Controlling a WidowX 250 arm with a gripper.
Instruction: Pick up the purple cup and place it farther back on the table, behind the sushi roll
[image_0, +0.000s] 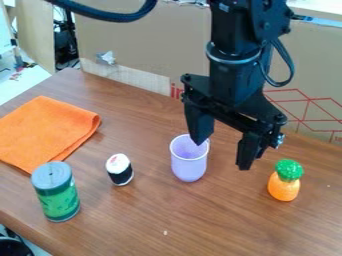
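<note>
My black gripper (222, 156) hangs over the back right half of the wooden table, open, with nothing held between its fingers. Its finger on the left overlaps the upper part of a purple cup (190, 166) in the view; whether they touch, I cannot tell. The cup stands upright. To the right of the other finger stands an orange toy pineapple (284, 186) with a green top. A small black and white sushi-like roll (119, 171) is left of the cup. At the front left stands a green can (57, 195) with a grey lid.
An orange folded cloth (45, 131) lies on the left of the table (194, 225). Cardboard panels (147, 40) stand along the table's back edge. A black cable loops across the top left. The table's front edge runs along the lower left.
</note>
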